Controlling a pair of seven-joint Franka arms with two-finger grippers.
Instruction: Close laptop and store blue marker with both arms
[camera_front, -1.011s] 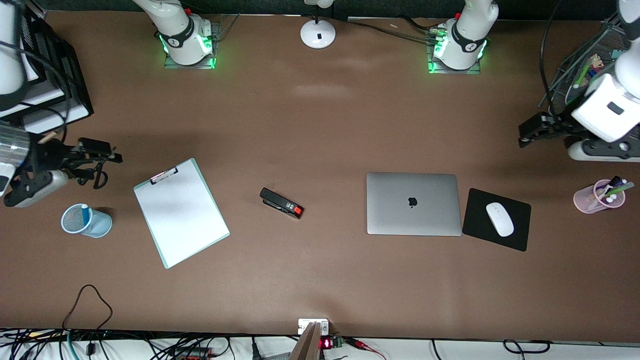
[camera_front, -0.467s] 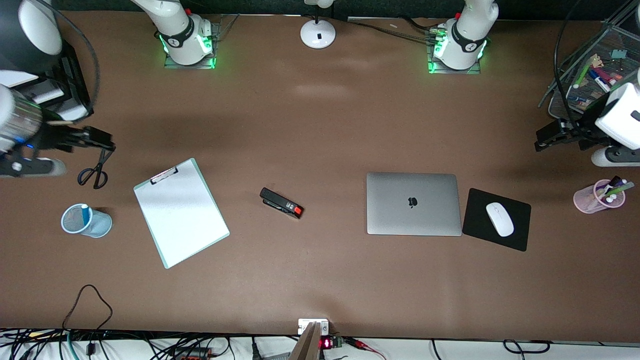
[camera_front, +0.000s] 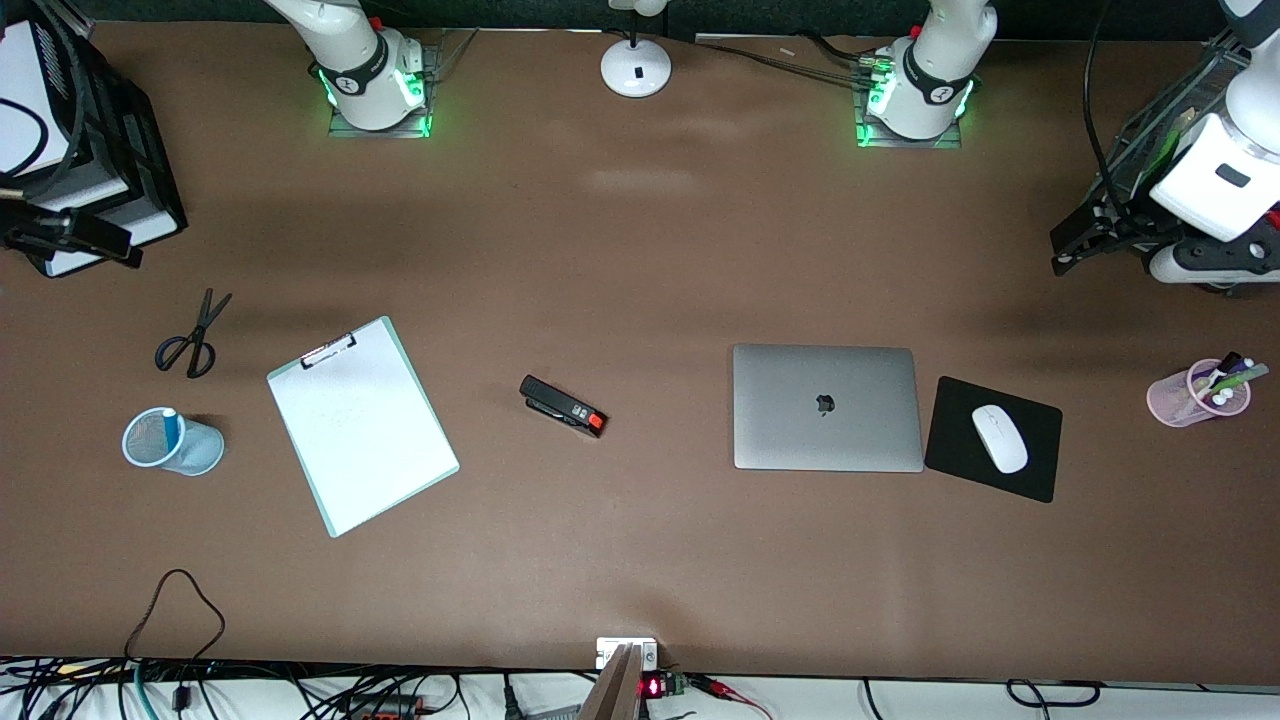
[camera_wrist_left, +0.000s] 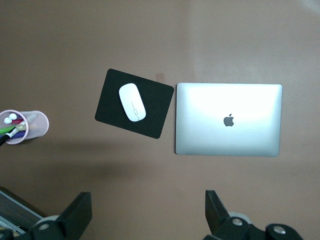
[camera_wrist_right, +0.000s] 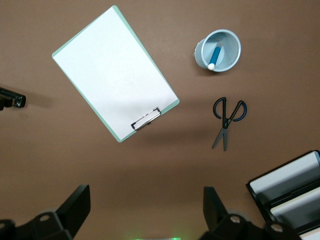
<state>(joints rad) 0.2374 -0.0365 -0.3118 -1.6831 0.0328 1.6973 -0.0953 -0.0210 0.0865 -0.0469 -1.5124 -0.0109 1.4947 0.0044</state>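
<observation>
Silver-grey, the laptop (camera_front: 827, 407) lies shut beside the mouse pad (camera_front: 994, 439); the blue marker (camera_wrist_right: 215, 55) stands in the pale-blue cup (camera_front: 172, 441) (apparently stored). Both jobs look done: left tool (camera_wrist_left: 146, 212) and right tool (camera_wrist_right: 145, 207) hang open, empty, at the surface's (camera_front: 640, 250) ends.

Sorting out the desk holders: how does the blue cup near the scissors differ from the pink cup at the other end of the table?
The blue cup is pale blue mesh and holds only the blue marker, white end up. The pink cup is translucent pink and holds several pens, purple and green among them. The blue cup sits toward the right arm's end of the table, the pink cup toward the left arm's end. Both stand open on the table.
</observation>
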